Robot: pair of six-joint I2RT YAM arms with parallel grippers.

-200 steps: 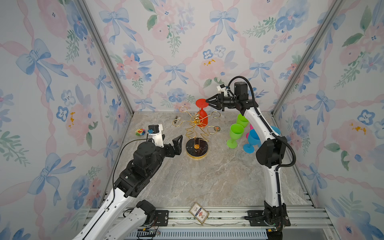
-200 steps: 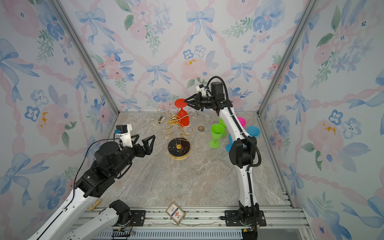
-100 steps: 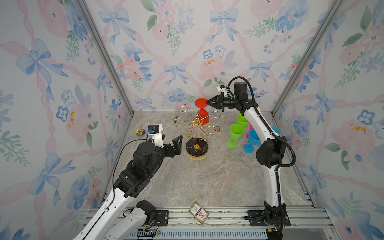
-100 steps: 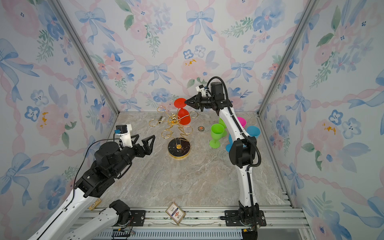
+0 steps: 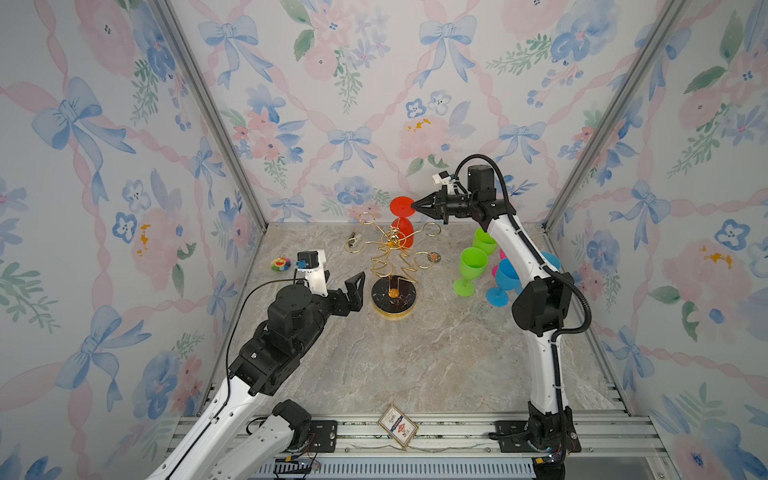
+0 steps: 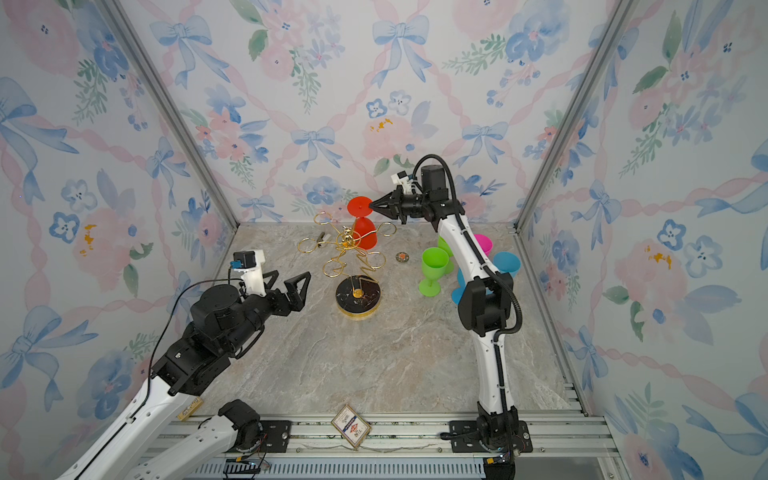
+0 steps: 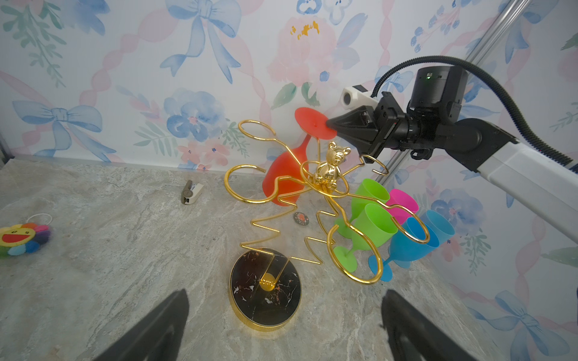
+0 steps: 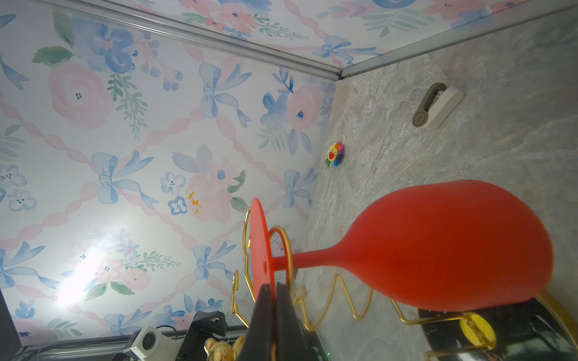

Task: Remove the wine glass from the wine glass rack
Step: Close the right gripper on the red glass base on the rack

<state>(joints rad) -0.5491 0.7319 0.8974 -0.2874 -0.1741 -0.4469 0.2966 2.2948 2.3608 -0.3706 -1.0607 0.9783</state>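
The red wine glass (image 5: pixel 402 206) hangs upside down from the wine glass rack (image 5: pixel 393 267), on an arm at the back, nearest the rear wall. Its stem passes through the gold loop at the end of that arm, the round foot sits above the loop, and the bowl hangs below, clear of the worktop (image 5: pixel 415 353). The right gripper (image 5: pixel 414 205) reaches in level from the right and pinches the edge of the foot; in the right wrist view the thin red disc runs between the two black fingers (image 8: pixel 264 312), which are pressed onto it.

The rack stands on its round black base near the middle of the worktop, with a small gold bear (image 7: pixel 330 167) on top. The left gripper (image 6: pixel 291 276) hovers high just left of the base, spread wide and holding nothing. To the right of the rack, green glasses (image 5: pixel 471 262), blue glasses (image 5: pixel 507 274) and a pink glass (image 6: pixel 482 243) stand upright together, partly behind the right arm.
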